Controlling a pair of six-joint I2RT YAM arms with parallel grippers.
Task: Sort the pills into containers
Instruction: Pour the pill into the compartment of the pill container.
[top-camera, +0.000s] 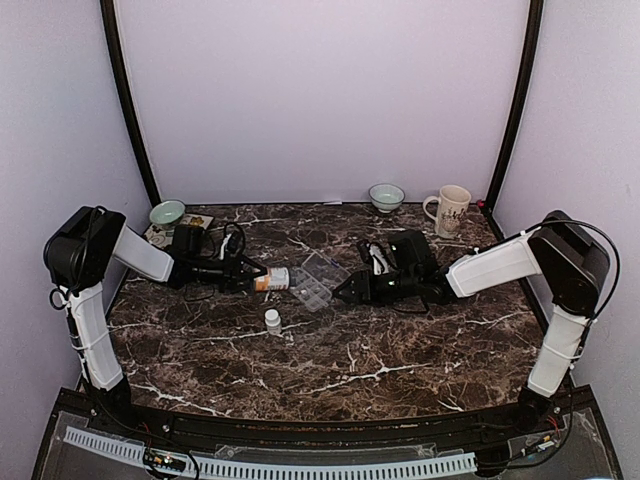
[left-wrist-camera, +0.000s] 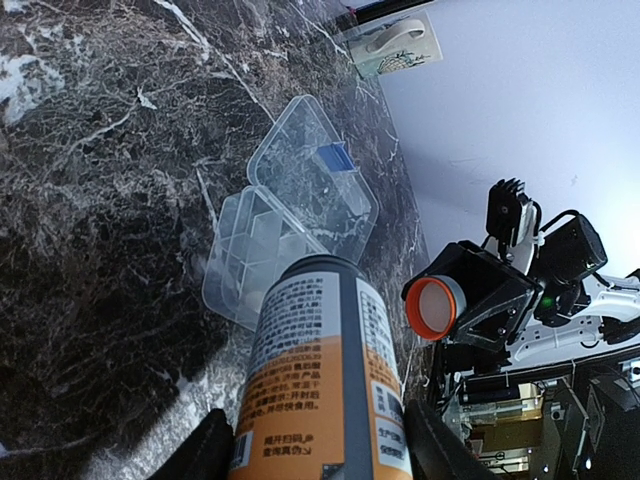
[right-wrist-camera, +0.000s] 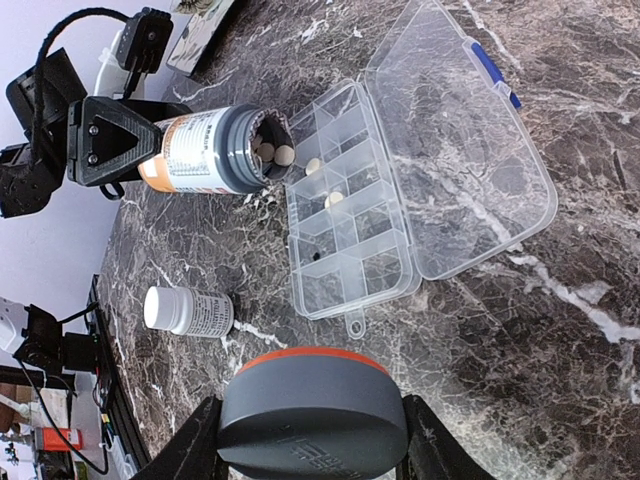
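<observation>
The clear organiser box (right-wrist-camera: 352, 235) lies open mid-table, lid flat to the right; it also shows in the top view (top-camera: 312, 284) and left wrist view (left-wrist-camera: 250, 255). Two pale pills (right-wrist-camera: 333, 198) lie in its compartments. My left gripper (top-camera: 252, 279) is shut on the uncapped amber bottle (left-wrist-camera: 325, 385), tipped on its side with its mouth at the box's edge; several pills (right-wrist-camera: 272, 150) sit in the mouth. My right gripper (right-wrist-camera: 310, 445) is shut on the bottle's grey cap (right-wrist-camera: 312, 405), just right of the box.
A tiny white bottle (top-camera: 272, 320) stands in front of the box. Two bowls (top-camera: 386, 196) (top-camera: 167, 213) and a mug (top-camera: 450, 209) stand along the back edge. A printed card (top-camera: 190, 224) lies at back left.
</observation>
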